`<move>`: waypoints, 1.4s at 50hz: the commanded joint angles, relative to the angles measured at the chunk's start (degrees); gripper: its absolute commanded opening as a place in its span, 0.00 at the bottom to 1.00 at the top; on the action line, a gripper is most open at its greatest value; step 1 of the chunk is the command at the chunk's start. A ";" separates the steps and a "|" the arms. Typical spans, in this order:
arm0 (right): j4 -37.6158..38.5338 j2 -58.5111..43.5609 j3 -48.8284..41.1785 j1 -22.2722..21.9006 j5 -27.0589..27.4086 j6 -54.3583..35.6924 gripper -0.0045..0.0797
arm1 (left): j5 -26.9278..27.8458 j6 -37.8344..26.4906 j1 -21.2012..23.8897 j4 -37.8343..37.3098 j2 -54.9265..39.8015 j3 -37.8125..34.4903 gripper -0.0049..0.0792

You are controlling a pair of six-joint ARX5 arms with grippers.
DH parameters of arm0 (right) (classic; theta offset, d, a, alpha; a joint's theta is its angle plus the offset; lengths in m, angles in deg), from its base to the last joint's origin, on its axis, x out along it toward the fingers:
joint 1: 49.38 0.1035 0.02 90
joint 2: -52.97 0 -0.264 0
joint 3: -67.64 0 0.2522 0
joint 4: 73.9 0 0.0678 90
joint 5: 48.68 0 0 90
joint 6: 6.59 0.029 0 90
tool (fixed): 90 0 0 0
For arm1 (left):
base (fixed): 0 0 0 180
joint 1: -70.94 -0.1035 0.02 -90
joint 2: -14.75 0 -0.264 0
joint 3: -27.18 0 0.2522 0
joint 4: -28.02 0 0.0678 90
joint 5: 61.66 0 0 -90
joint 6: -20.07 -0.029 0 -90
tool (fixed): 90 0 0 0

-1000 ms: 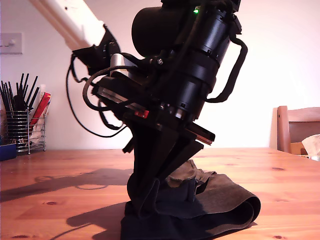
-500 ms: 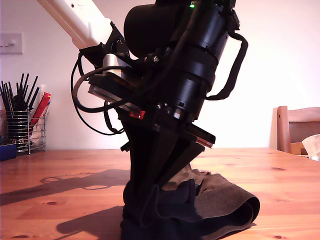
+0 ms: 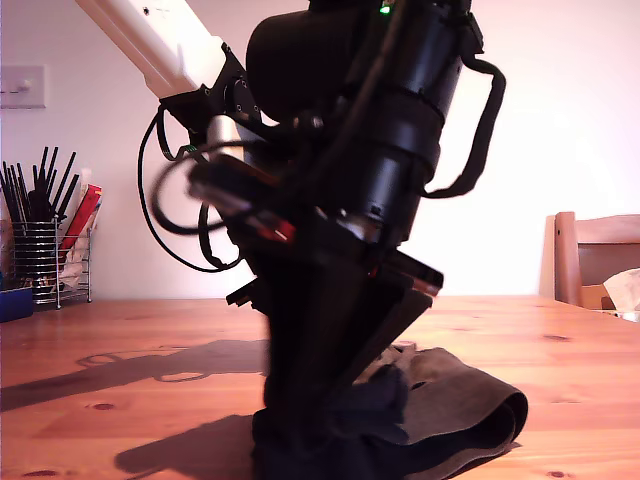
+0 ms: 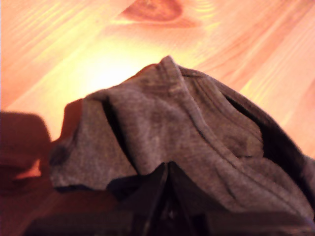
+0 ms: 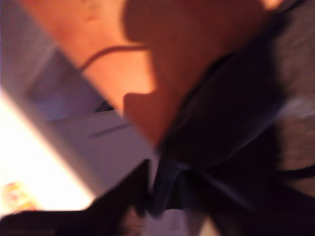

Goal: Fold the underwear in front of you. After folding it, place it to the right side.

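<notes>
The limp dark cloth underwear lies on the wooden table, below a black arm. A wire basket of utensils stands far at the exterior view's left, a wooden chair behind the table at its right.

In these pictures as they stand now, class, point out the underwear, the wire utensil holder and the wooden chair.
underwear (image 3: 470,400): exterior view, on its folded edge.
wire utensil holder (image 3: 45,262): exterior view, on its mesh wall.
wooden chair (image 3: 590,235): exterior view, on its top rail.
</notes>
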 commanded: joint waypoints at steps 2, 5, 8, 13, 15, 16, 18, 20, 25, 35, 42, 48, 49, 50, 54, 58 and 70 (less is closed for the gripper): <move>-0.63 -0.24 -0.81 0.26 -3.96 0.17 0.44 | 0.04 -0.31 0.00 0.15 -2.86 -0.15 0.03; -1.55 -0.24 -0.39 0.20 -6.88 0.17 0.44 | 0.04 -0.31 0.00 0.17 -2.86 -0.15 0.03; -2.27 -0.04 0.02 0.17 -9.64 0.15 0.45 | 0.04 -0.33 0.00 0.15 -2.86 -0.15 0.03; -3.13 0.63 1.46 -0.22 -11.74 0.13 0.47 | 0.07 -0.33 0.00 0.20 -2.86 -0.15 0.03; -3.54 1.03 2.14 -0.48 -11.91 -0.02 0.47 | 0.07 -0.33 0.00 0.20 -2.86 -0.15 0.03; -3.76 1.18 2.49 -0.61 -12.09 -0.04 0.47 | 0.07 -0.33 0.00 0.17 -2.86 -0.15 0.03; -4.37 1.73 3.26 -0.96 -12.22 -0.04 0.47 | 0.07 -0.33 0.00 0.15 -2.86 -0.15 0.03; -5.07 2.08 4.11 -1.36 -12.22 -0.31 0.47 | 0.07 -0.33 0.00 0.15 -2.86 -0.15 0.03; -8.74 2.67 6.49 -2.36 -12.11 -2.54 0.47 | 0.07 -0.33 0.00 0.17 -2.86 -0.15 0.03; -12.50 2.67 8.33 -4.94 -10.03 -5.03 0.33 | 0.07 -0.33 0.00 0.09 -2.86 -0.15 0.03; -12.13 2.67 8.33 -5.73 -4.26 -5.01 0.05 | 0.04 -0.33 -0.02 -0.11 -2.86 -0.15 0.03; -11.17 2.64 8.07 -5.77 1.20 -5.01 0.04 | 0.02 -0.52 -0.07 -1.31 -2.86 -0.15 0.03; -10.73 2.64 7.96 -5.77 3.19 -4.96 0.04 | 0.02 -1.01 -0.13 -1.55 -2.86 -0.15 0.03; -10.40 2.62 7.82 -5.77 4.37 -4.85 0.04 | 0.04 -1.03 -0.17 -1.73 -2.86 -0.15 0.03; -8.22 2.56 6.97 -5.77 7.67 -4.50 0.04 | 0.02 -1.33 -0.52 -2.62 -2.86 -0.15 0.03; -5.75 2.51 5.25 -5.81 9.09 -3.67 0.04 | 0.02 -1.25 -0.98 -3.72 -2.86 -0.15 0.03; 1.68 1.77 -1.36 -5.81 13.05 -0.96 0.04 | 0.07 -1.16 -2.27 -5.88 -2.86 -0.15 0.03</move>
